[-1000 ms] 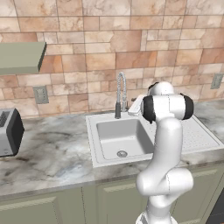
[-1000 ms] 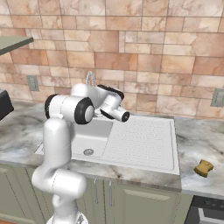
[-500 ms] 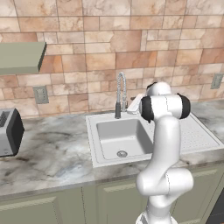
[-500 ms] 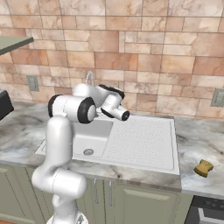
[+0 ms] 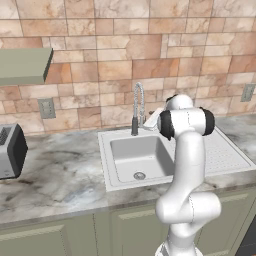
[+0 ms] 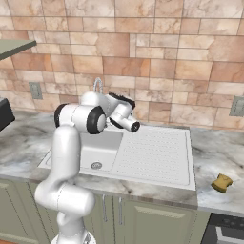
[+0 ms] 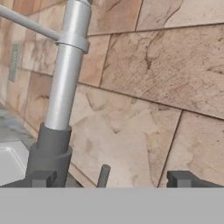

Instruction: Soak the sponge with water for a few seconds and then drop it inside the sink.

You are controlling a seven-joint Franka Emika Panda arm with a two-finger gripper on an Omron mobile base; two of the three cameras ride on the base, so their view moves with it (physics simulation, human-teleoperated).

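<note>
The sink [image 6: 143, 157] is set into the marble desk [image 5: 60, 175], and everything else reads easily from it. Its square basin with the round drain [image 5: 139, 175] takes up the left part, and the ribbed drainboard [image 6: 157, 155] stretches away to the right. At the back rim of the basin stands the coiled-spring tap [image 5: 137, 107], its spout curving over toward the bowl.

The white arm rises in front of the sink and bends back toward the wall, so the hand [image 7: 111, 179] is held up behind the basin, close to the tap's base and facing the stone tiles. From the camera on the hand, the tap's chrome column [image 7: 65, 74] with its dark collar stands just to the left, and a small dark lever [image 7: 103, 176] pokes up between the fingertips [image 7: 42, 178]. The two tips stand wide apart with nothing between them.

The sponge [image 6: 221, 182] lies on the desk well to the right of the sink, past the drainboard's far edge and near the front edge of the marble, far from the hand.

Left of the sink, well along the desk, sits a toaster [image 5: 11, 151], and a wall socket [image 5: 46, 108] is set in the tiles above the desk between toaster and tap.
</note>
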